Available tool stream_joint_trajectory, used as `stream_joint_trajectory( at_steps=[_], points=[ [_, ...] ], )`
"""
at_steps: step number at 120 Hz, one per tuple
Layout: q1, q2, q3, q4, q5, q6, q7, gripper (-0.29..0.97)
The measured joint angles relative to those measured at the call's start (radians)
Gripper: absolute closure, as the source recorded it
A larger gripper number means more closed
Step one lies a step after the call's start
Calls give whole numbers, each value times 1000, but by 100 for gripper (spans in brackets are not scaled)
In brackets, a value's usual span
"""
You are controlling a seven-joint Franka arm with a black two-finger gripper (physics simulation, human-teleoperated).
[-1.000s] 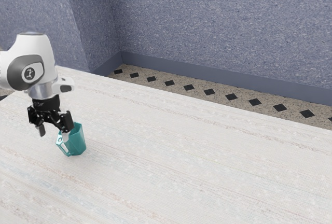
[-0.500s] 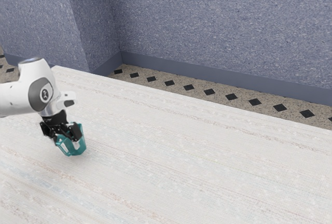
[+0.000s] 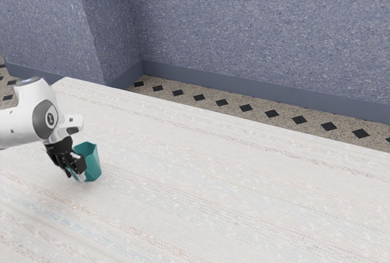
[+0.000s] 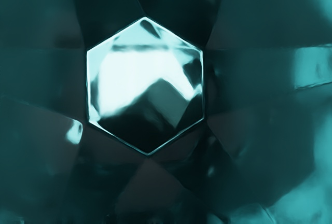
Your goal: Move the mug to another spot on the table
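The teal mug (image 3: 89, 161) stands on the pale table (image 3: 231, 184) near the exterior view's left edge. Its rim faces up and its walls are faceted. My black gripper (image 3: 72, 162) is down at the mug's left side, overlapping its wall and handle side. The white arm comes in low from the left. In the wrist view I look straight down into the mug (image 4: 145, 86), whose bright six-sided floor lies directly under my hand with dark teal walls all around it.
The table stretches wide toward the exterior view's right and front. Behind it runs a speckled floor (image 3: 256, 108) with black diamonds, closed off by blue-grey walls (image 3: 256, 25) that meet in a corner at the upper left.
My hand came down from above the mug and shifted left, and now sits low against the mug's left side. The arm's elbow dropped. The mug stayed where it was.
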Motion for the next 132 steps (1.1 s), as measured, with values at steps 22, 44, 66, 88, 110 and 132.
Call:
stream_joint_trajectory(
  at_steps=[22, 44, 66, 88, 110, 132],
  points=[
    [0, -17, 0, -49, -59, 68, 48, 48],
    [0, -31, -7, -66, -81, 161, 84, 54],
    [-13, -40, -44, -90, -80, 298, 112, 66],
    [-9, -77, -69, -133, -84, 429, 133, 69],
    [-13, -150, -134, -195, -91, 546, 151, 72],
    [13, -175, -239, -231, -96, 600, 167, 75]
  ],
)
